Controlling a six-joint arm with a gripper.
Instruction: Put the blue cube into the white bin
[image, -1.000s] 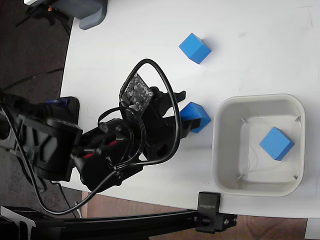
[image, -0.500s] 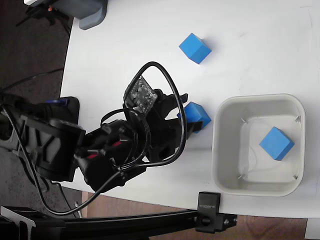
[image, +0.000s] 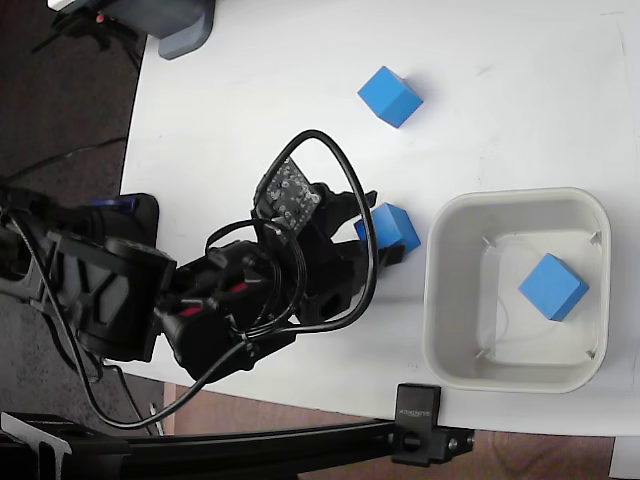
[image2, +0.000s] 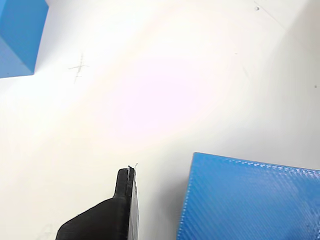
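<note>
White bench (image: 250, 90) carries 3 blue cubes: 1 lies inside the white bin (image: 440, 300) at the right of the fixed view, another cube (image: 389, 96) sits well apart near the top, and the blue cube (image: 393, 228) sits just beside the bin's left wall. My hand (image: 372, 228) is spread around that cube; in the wrist view 1 finger (image2: 122, 210) stands just left of it, not touching
</note>
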